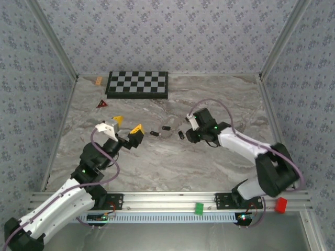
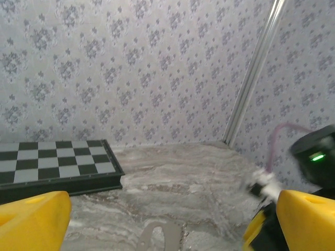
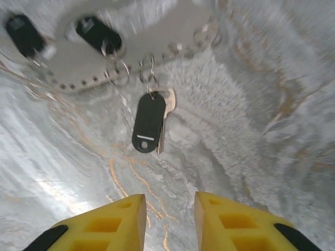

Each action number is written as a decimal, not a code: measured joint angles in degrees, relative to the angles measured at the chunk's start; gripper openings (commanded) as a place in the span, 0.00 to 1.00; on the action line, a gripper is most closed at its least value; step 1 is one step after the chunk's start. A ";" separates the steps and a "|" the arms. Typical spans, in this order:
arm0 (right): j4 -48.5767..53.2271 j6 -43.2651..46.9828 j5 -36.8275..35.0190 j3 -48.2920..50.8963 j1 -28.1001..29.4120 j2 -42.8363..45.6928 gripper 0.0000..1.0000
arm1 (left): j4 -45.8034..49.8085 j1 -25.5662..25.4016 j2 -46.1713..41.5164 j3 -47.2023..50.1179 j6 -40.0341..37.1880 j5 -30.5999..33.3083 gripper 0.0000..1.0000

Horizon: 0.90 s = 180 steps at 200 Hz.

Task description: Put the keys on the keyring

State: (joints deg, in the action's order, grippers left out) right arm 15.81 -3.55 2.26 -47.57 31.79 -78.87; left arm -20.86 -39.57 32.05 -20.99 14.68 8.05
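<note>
**Keyring** (image 3: 157,44): a pale grey loop lying flat on the counter (image 1: 157,162), faint against the marble. From the right wrist it reads as a curved band with dots along its edge.

**Keys:** three with black heads lie about the keyring.
- The near key (image 3: 148,121) lies just off the keyring's edge on the right arm's side, with its silver blade beside the black head. Its small wire rings touch the keyring's edge. The view is blurred there, so I cannot tell whether they are threaded through it.
- A second key (image 3: 99,34) rests against the keyring's band.
- A third key (image 3: 23,33) lies at the end of the keyring toward the left arm.

**Right fingers** (image 3: 104,227): low over the counter, just short of the near key and so close to the keyring. They are parted by a narrow gap with bare marble showing between them, and they grasp nothing.

**Left fingers** (image 2: 31,219): spread wide and released, with nothing between them. They stand near the keyring on its left-arm side and point toward it.

**Surroundings:** a chessboard (image 1: 137,84) sits well beyond the keyring at the far side of the counter. A small red triangle (image 1: 102,104) lies well apart from the keyring, far and to the left.
</note>
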 measured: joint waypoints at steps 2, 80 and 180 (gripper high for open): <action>-0.24 -0.33 -0.07 0.35 -0.09 0.79 0.37 | 0.07 0.02 0.33 -0.04 0.00 0.13 1.00; -14.88 -8.15 -7.93 19.96 -9.03 30.84 1.00 | 14.69 2.10 22.18 -14.21 6.54 8.94 1.00; -26.77 -6.32 -30.14 24.37 -14.62 23.23 1.00 | 21.92 15.02 28.57 -16.24 2.01 24.92 1.00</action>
State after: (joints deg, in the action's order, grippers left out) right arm -10.96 -9.87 -27.88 -23.20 17.17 -55.64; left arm 1.06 -24.56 60.62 -37.23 16.69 32.97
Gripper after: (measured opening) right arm 0.996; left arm 0.996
